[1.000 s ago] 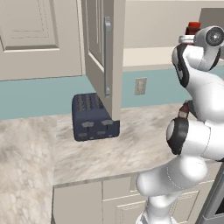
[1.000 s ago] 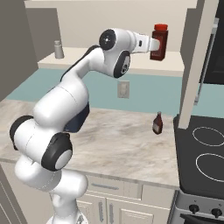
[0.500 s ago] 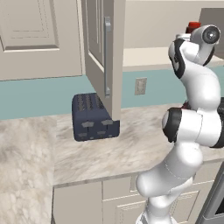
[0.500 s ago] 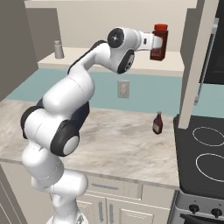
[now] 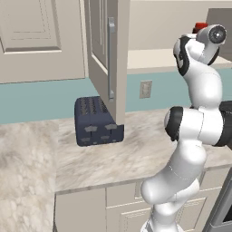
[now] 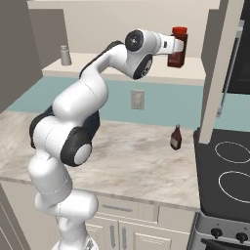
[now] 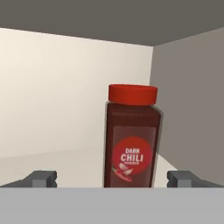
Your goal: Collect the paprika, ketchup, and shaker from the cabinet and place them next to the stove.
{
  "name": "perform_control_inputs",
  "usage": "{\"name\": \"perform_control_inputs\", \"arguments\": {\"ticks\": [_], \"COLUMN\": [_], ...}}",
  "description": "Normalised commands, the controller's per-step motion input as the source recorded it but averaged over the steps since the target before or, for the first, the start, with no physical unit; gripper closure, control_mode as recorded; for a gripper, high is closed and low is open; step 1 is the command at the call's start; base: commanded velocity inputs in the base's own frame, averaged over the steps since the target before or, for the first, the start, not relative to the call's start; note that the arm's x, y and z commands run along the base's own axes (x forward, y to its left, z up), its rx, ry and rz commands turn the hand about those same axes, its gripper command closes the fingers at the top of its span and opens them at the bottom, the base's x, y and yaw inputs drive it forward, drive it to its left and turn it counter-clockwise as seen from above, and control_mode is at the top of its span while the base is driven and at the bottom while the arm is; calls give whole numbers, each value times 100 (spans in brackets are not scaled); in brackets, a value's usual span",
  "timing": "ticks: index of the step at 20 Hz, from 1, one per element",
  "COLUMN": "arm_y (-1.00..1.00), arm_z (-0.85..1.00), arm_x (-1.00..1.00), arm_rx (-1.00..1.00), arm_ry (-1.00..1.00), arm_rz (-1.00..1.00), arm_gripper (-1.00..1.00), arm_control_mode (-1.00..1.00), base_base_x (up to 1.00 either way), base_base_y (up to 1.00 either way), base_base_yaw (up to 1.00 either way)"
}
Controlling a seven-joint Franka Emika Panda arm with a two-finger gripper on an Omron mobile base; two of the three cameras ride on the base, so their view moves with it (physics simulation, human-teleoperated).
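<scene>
The paprika (image 7: 131,136) is standing upright on the shelf (image 6: 195,69) inside the cabinet (image 5: 108,59), near its right wall. The gripper (image 7: 111,178) is sitting just in front of the jar, its spread fingers lying to either side. A shaker (image 6: 64,55) is standing at the far left end of the same shelf. Below, the ketchup (image 6: 176,137) is standing on the counter (image 6: 127,161), just left of the stove (image 6: 224,171). A toaster (image 5: 96,121) is sitting on the counter under the open cabinet door.
</scene>
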Motion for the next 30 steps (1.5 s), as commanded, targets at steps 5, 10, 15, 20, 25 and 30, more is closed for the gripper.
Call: {"name": "perform_control_inputs", "arguments": {"ticks": [5, 10, 15, 20, 25, 30], "arm_y": [0, -8, -27, -27, -5, 0], "arm_z": [0, -1, -7, -5, 0, 0], "arm_x": [11, 10, 5, 1, 9, 4], "arm_rx": [0, 0, 0, 0, 0, 0], "arm_ry": [0, 0, 0, 0, 0, 0], "arm_rz": [0, 0, 0, 0, 0, 0], "arm_gripper": [-100, -100, -100, -100, -100, -100], "arm_control_mode": [-100, -100, -100, -100, -100, -100], "base_base_x": [0, 0, 0, 0, 0, 0], "base_base_y": [0, 0, 0, 0, 0, 0], "base_base_yaw": [0, 0, 0, 0, 0, 0]}}
